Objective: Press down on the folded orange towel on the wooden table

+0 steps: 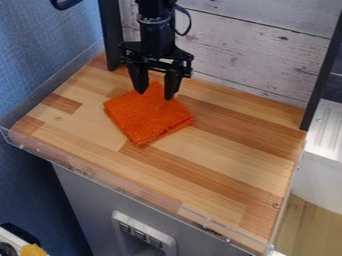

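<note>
The black gripper (155, 95) hangs from the top edge over the back of the wooden surface, its two fingers apart with orange cloth visible between and below them. The orange cloth (147, 119) lies folded into a rough square, left of the middle, with one corner pointing towards the back wall. The fingertips overlap the cloth's back part in this view; whether they touch it I cannot tell.
Around the wooden tabletop (220, 165) runs a low clear rim (120, 188) at the front and left. Behind stands a whitewashed plank wall (257, 55) between black posts (322, 72). A white unit (320, 170) is beyond the right edge.
</note>
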You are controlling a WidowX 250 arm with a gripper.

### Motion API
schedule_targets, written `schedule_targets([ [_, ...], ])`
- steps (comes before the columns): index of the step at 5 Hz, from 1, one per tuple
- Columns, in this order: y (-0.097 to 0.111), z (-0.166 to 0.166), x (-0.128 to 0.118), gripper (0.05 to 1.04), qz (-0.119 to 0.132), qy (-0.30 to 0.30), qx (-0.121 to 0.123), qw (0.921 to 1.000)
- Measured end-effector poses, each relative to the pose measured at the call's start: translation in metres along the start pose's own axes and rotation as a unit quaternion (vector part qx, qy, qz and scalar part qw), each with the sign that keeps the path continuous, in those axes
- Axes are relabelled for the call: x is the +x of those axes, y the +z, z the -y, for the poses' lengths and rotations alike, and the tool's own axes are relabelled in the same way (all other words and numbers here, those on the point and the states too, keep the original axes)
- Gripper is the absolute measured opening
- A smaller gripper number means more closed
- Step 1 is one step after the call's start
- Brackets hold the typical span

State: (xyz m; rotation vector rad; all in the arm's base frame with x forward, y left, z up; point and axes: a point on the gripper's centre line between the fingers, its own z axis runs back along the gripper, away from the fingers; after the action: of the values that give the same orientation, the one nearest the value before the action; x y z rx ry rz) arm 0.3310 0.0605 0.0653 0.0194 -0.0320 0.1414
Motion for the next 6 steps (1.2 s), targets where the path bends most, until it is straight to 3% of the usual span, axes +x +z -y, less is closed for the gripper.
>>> schedule_targets([
  [1,-0.008,-0.002,-0.002,0.374,-0.005,0.004,0.0,1.0],
  [2,-0.021,-0.005,-0.004,0.161,-0.016,0.004,-0.001,0.9999],
  [3,-0.029,-0.004,-0.004,0.066,-0.02,0.004,-0.002,0.9998],
  [6,-0.048,-0.016,-0.016,0.059,-0.022,0.003,-0.01,0.9997],
])
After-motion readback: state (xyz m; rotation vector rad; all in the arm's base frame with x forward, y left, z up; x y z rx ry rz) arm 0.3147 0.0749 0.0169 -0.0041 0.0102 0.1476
